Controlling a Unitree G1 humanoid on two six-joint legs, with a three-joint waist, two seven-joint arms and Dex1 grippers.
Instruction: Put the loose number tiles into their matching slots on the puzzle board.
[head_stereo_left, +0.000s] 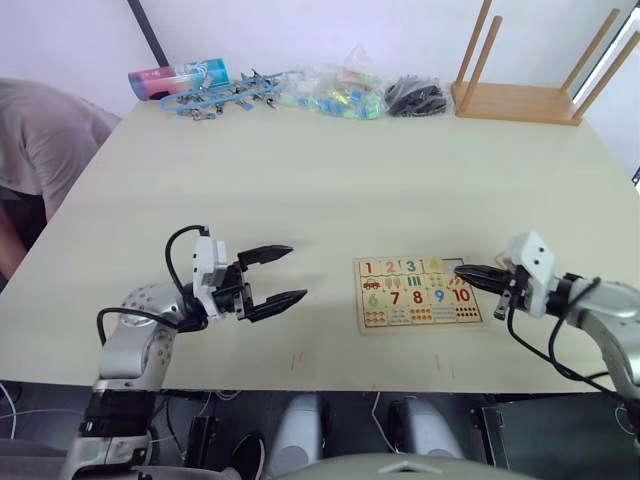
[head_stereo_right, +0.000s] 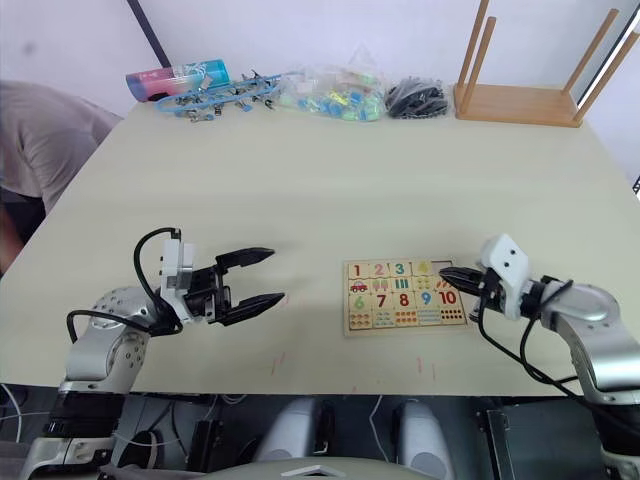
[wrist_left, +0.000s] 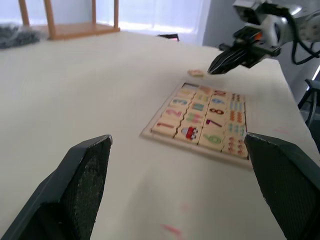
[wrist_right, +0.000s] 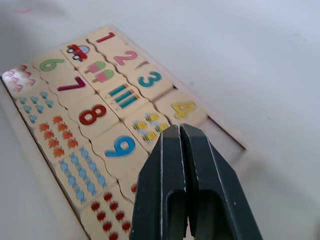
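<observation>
Number tiles 1 to 4 (wrist_right: 145, 80) sit in the puzzle board's (head_stereo_left: 420, 292) top row at lower right of the head view; the last slot (wrist_right: 225, 142) is bare. In the left wrist view, one loose tile (wrist_left: 196, 73) lies beyond the board, near the right gripper (wrist_left: 220, 64). The right wrist view shows its fingers pressed together, empty, over the board, likely to nudge; the left gripper (head_stereo_left: 282, 275) waits spread apart.

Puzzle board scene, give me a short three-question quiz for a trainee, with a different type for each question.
1. True or false: the left pincer is open.
2. Which top-row slot of the puzzle board is empty? A) first B) third C) last
3. Fill in: the right pincer is ____, with nothing between its fingers.

Key: 1 true; 2 C; 3 shut.
</observation>
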